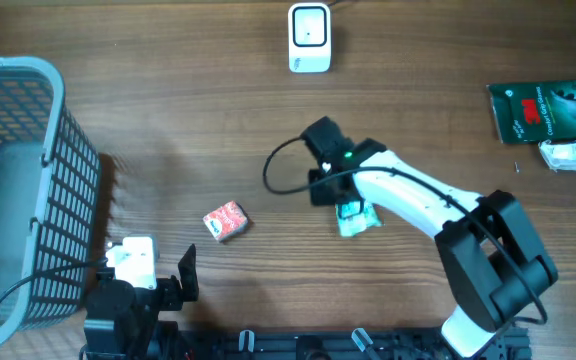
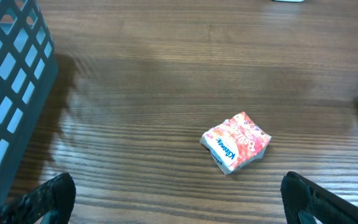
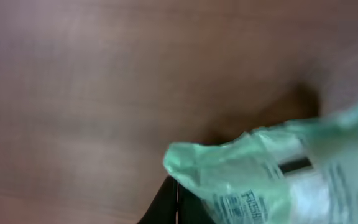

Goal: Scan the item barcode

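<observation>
Because its barcode had to face the scanner [image 1: 309, 38] at twelve o'clock, we held the green packet [image 1: 358, 218] in our clamped right jaws near the centre of the worktop [image 1: 168, 120], left jaws wide at seven o'clock.

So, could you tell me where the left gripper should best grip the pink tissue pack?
Take the tissue pack by two opposite side faces, coming straight down from above. It lies flat, clear of other things but turned askew, so the open left gripper would likely need to rotate first.
</observation>
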Available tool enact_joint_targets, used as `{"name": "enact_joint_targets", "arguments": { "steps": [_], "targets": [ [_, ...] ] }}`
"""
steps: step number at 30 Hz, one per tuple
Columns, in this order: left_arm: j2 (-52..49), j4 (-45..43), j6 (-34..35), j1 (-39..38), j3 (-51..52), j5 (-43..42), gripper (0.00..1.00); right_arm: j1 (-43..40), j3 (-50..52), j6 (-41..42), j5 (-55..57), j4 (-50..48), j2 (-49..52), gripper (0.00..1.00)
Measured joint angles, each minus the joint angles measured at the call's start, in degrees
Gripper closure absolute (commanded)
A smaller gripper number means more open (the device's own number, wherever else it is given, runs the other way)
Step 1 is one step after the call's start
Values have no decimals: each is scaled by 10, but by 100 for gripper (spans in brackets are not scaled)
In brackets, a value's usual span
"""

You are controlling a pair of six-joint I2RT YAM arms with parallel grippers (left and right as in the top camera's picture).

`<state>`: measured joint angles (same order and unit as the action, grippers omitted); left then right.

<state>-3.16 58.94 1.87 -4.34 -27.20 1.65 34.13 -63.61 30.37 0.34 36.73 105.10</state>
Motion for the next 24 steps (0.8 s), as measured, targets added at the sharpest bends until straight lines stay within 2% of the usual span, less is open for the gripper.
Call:
{"name": "enact_joint_targets", "arguments": {
  "steps": [1,2,3,5,6,7,8,9,10,11,13,17,24],
  "targets": [
    [0,0,0,0,0,0,0,-18,0,15,24,-7,0,96],
    [0,0,0,0,0,0,0,-30,0,25,40,-12,1,84],
    [0,0,0,0,0,0,0,-53,-4,35,54,-11,1,54],
    [0,0,0,0,0,0,0,-94,-41,30,31,9,5,12],
    [0,0,0,0,0,0,0,-109,-72,26,5,31,5,6],
    [0,0,0,0,0,0,0,-116,-106,25,-27,56,4,9],
    [0,0,0,0,0,0,0,-118,-140,32,-63,96,2,36],
    [0,0,0,0,0,0,0,-117,-156,50,-85,130,-8,83],
    [0,0,0,0,0,0,0,-115,-158,64,-98,160,-20,96],
    [0,0,0,0,0,0,0,-113,-158,83,-98,202,-32,96],
    [0,0,0,0,0,0,0,-104,-139,108,-95,193,-38,96],
    [0,0,0,0,0,0,0,-87,20,114,-154,48,-40,96],
    [0,0,0,0,0,0,0,-85,81,111,-183,-23,-41,96]
  ]
}}
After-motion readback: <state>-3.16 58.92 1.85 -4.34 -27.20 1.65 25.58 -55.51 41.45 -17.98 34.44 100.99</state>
